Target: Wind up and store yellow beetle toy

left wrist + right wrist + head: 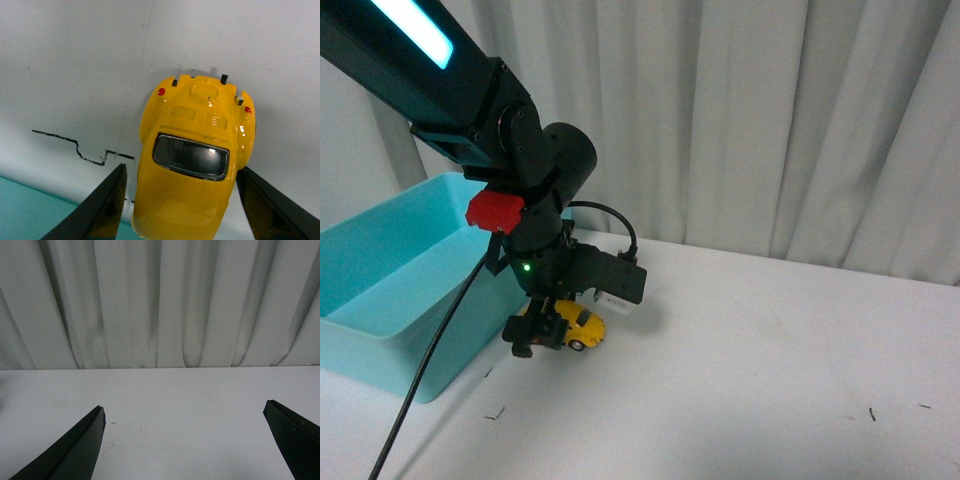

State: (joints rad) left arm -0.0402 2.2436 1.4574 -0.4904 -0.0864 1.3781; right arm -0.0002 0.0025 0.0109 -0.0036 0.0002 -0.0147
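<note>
The yellow beetle toy (582, 327) sits low over the white table (770, 360), just right of the teal bin (390, 290). My left gripper (542, 330) is shut on it from above. In the left wrist view the yellow beetle toy (195, 160) fills the space between the two black fingers (97, 210), its dark window and red tail lights facing the camera. My right gripper (185, 440) is open over bare table, nothing between its fingers; it does not show in the front view.
A black cable (430, 350) hangs from the left arm in front of the bin. Small dark marks (496, 411) dot the tabletop, and a thin black squiggle (75, 147) lies beside the toy. White curtains (770, 120) close the back.
</note>
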